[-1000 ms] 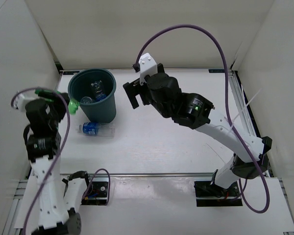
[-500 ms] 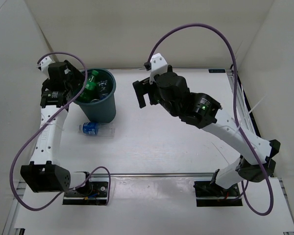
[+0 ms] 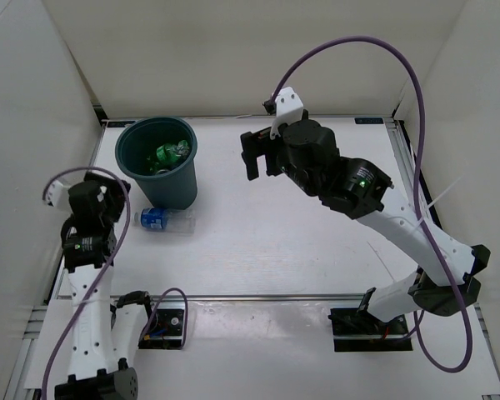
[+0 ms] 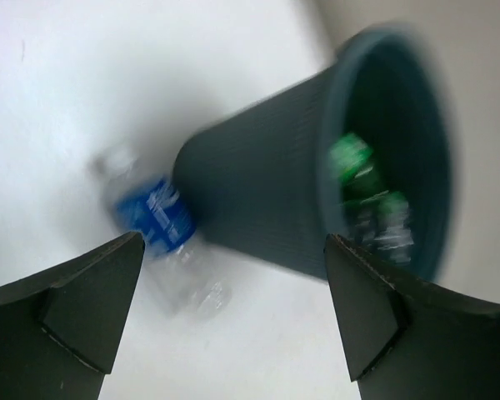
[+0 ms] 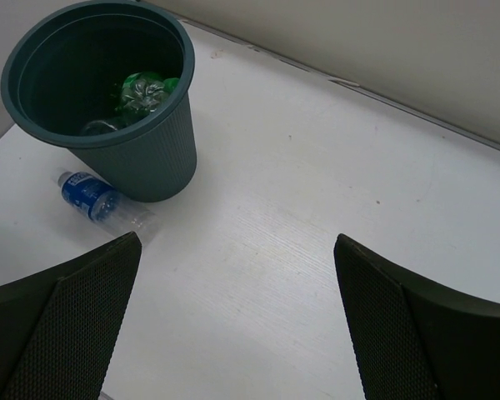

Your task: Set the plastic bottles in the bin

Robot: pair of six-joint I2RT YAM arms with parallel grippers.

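Observation:
The dark teal bin (image 3: 173, 185) stands at the back left. A green plastic bottle (image 3: 171, 152) lies inside it, also seen from both wrists as the green bottle (image 4: 354, 167) (image 5: 142, 90), with a clear bottle (image 5: 100, 126) beside it. One clear bottle with a blue label (image 3: 165, 220) lies on the table against the bin's near side, in the left wrist view as the blurred bottle (image 4: 162, 221). My left gripper (image 3: 119, 208) (image 4: 233, 250) is open and empty, just left of that bottle. My right gripper (image 3: 259, 158) (image 5: 237, 246) hangs open and empty, high to the right of the bin (image 5: 150, 167).
White walls close the table (image 3: 300, 225) in at the back and on both sides. An aluminium rail (image 3: 275, 296) runs along the near edge by the arm bases. A purple cable (image 3: 358, 50) loops above the right arm.
My left gripper opened over the bin and the green bottle now lies inside. The left arm swung back down to the lying bottle. The right arm drifted right.

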